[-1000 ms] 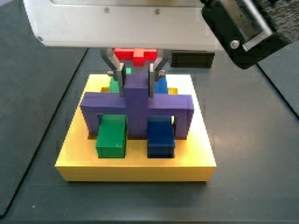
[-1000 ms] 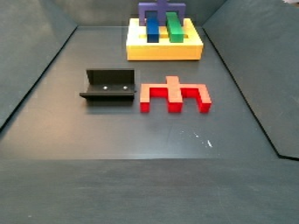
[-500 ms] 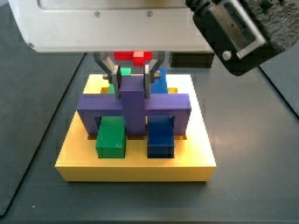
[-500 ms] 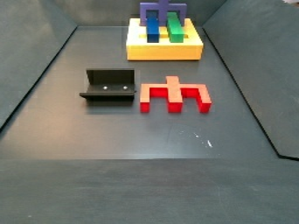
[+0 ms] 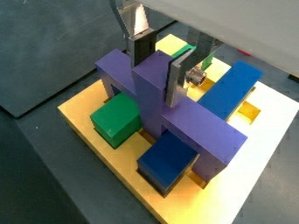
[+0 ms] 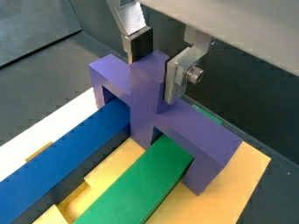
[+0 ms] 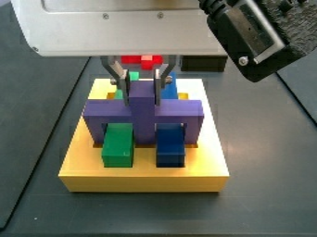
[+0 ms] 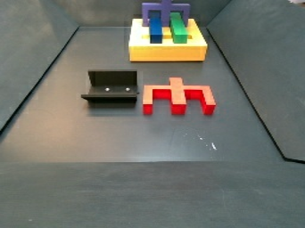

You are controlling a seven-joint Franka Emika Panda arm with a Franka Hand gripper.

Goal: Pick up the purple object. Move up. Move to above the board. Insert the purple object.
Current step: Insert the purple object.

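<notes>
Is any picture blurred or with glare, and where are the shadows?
Both wrist views are sharp enough on the purple object and the hand at its stem; the finger plates shine a little. In a side view the pale body of the hand fills the top, with its fingers in view above the board. In a side view the floor shows a small glint; shadows there are soft.

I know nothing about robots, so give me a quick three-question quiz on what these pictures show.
1. True or false: the purple object straddles the green bar and the blue bar on the board.
2. Which part of the purple object sits between the fingers of the tool? A) a leg B) the upright stem
3. What colour is the notched block lying beside the fixture?

Key: 1 true; 2 B; 3 red.
</notes>
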